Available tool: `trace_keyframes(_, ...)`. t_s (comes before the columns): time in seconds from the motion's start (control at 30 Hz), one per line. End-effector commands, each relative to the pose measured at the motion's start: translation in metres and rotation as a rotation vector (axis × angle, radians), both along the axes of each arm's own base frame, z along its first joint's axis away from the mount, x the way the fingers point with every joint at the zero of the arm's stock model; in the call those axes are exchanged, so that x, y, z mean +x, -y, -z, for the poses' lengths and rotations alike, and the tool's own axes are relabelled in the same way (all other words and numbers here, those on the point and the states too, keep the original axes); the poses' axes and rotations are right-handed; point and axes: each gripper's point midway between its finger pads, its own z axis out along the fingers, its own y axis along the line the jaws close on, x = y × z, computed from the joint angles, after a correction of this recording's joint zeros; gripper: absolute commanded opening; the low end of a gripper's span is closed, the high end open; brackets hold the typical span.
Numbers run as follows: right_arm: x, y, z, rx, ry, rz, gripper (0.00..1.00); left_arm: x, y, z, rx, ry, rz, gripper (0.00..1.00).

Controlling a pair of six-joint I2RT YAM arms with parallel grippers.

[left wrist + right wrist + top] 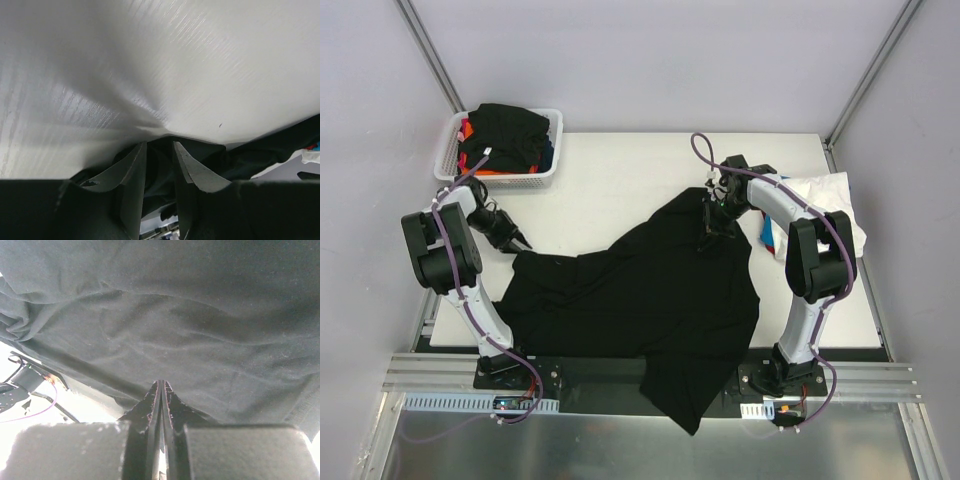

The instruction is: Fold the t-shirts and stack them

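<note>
A large black t-shirt [640, 290] lies crumpled across the table, its lower end hanging over the near edge. My left gripper [520, 243] is low at the shirt's left corner. In the left wrist view [159, 144] its fingers stand slightly apart with the black cloth [260, 150] just beyond their tips. My right gripper [710, 222] is at the shirt's far right peak, where it hovers above the cloth. In the right wrist view [161, 382] its fingers are pressed together at the edge of the black cloth [175, 315].
A white mesh basket [447, 160] at the back left holds a black shirt [510, 130] over orange and blue ones. A white t-shirt [830, 195] lies at the right edge with red and blue cloth [767, 235] beneath it. Bare table [620, 170] lies behind the black shirt.
</note>
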Motion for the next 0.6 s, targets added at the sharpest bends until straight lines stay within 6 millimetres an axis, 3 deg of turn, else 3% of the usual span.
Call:
trace_keyframes(0.0, 0.001, -0.001, -0.026, 0.01, 0.068, -0.017, 0.03, -0.008, 0.009, -0.013, -0.028, 0.034, 0.017, 0.27)
trace_keyframes(0.17, 0.002, -0.002, -0.027, 0.011, 0.072, -0.019, 0.03, -0.017, 0.014, -0.015, -0.025, 0.039, 0.015, 0.25)
trace_keyframes(0.27, 0.002, -0.003, -0.026, 0.008, 0.069, -0.021, 0.03, -0.019, 0.011, -0.019, 0.004, 0.049, 0.007, 0.0)
trace_keyframes(0.5, -0.001, -0.006, -0.023, 0.004, 0.064, -0.029, 0.03, 0.002, -0.007, -0.049, 0.105, 0.13, -0.047, 0.0)
trace_keyframes(0.57, -0.001, -0.007, -0.023, 0.003, 0.066, -0.031, 0.03, 0.014, -0.013, -0.069, 0.13, 0.183, -0.083, 0.0)
